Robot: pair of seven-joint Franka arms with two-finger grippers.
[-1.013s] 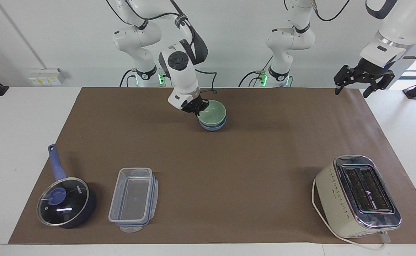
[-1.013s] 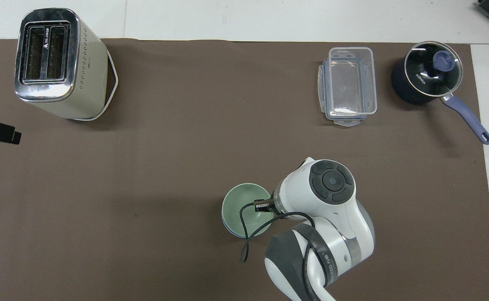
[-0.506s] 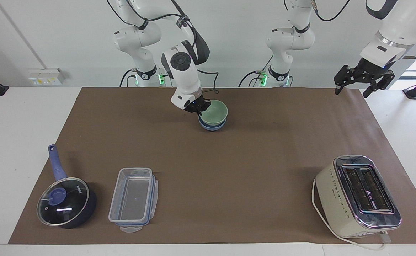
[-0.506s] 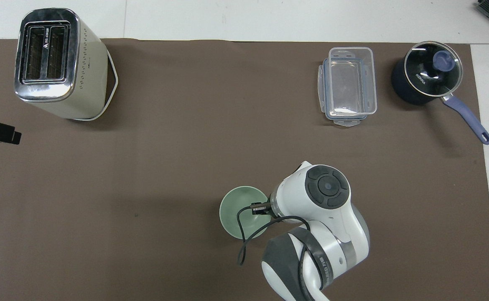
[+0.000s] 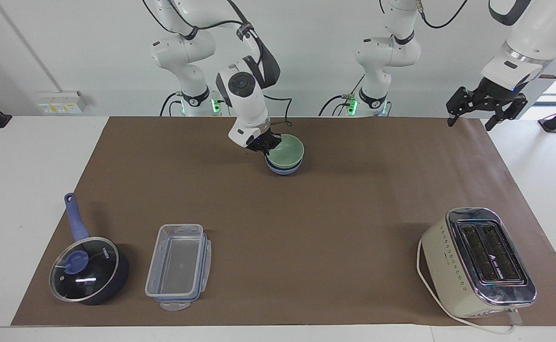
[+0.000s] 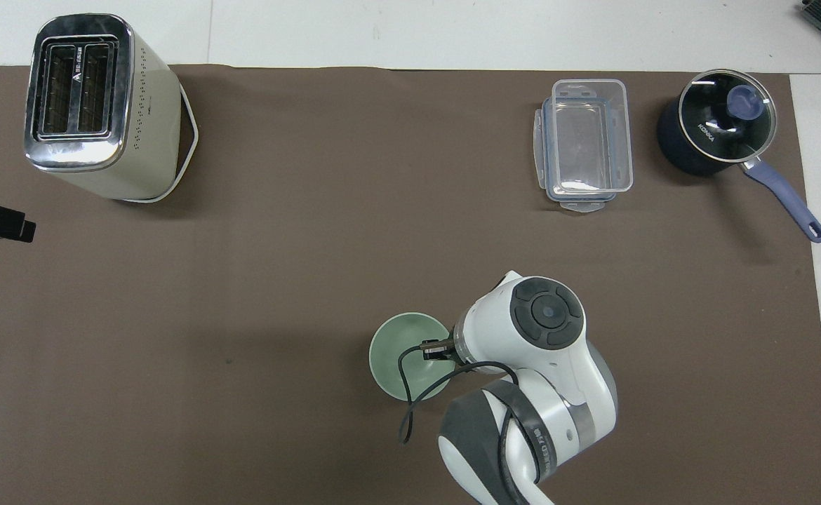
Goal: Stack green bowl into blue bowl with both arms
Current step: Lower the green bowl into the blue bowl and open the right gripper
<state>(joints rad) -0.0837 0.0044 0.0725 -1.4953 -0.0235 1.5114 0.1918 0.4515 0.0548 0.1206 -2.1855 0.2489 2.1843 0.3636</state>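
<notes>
While the right end effector (image 5: 267, 148) grips the green bowl (image 5: 287, 150) — nested in the blue bowl (image 5: 283, 169) — the left end effector (image 5: 485, 110) hangs open.

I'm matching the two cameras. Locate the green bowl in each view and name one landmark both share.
Facing view: the green bowl sits nested in the blue bowl, top centre, at the right gripper.
Overhead view: green bowl bottom centre, beside the right arm's wrist.
Shared landmark: the toaster.

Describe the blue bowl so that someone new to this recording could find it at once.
Start from the brown mat covering the table and go to its middle stretch close to the robots, where the right gripper sits at a stack of two bowls. The blue bowl is the lower one, showing only as a periwinkle band under the green bowl nested in it.
</notes>
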